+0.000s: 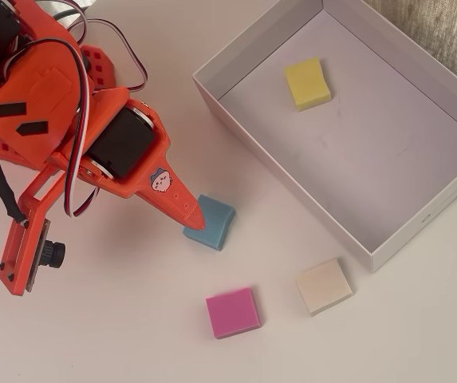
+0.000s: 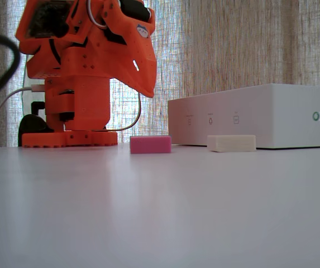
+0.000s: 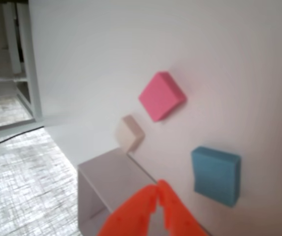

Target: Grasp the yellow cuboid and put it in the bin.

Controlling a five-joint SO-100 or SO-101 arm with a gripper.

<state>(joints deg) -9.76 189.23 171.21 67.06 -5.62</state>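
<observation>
The yellow cuboid (image 1: 308, 83) lies flat on the greyish-lilac floor of the bin (image 1: 288, 177), near its far left corner in the overhead view. It is hidden behind the bin's white wall (image 2: 249, 114) in the fixed view and does not show in the wrist view. My orange gripper (image 1: 196, 219) is shut and empty, outside the bin. Its tip hangs over the left edge of a blue block (image 1: 216, 225) and is raised above the table in the fixed view (image 2: 150, 89). In the wrist view the shut fingertips (image 3: 158, 189) point between the bin's corner (image 3: 106, 177) and the blue block (image 3: 216, 174).
A pink block (image 1: 232, 312) and a cream block (image 1: 323, 285) lie on the white table in front of the bin, and both show in the fixed view (image 2: 150, 144) (image 2: 232, 143). The arm's base (image 2: 70, 137) stands at the left. A curtain hangs behind.
</observation>
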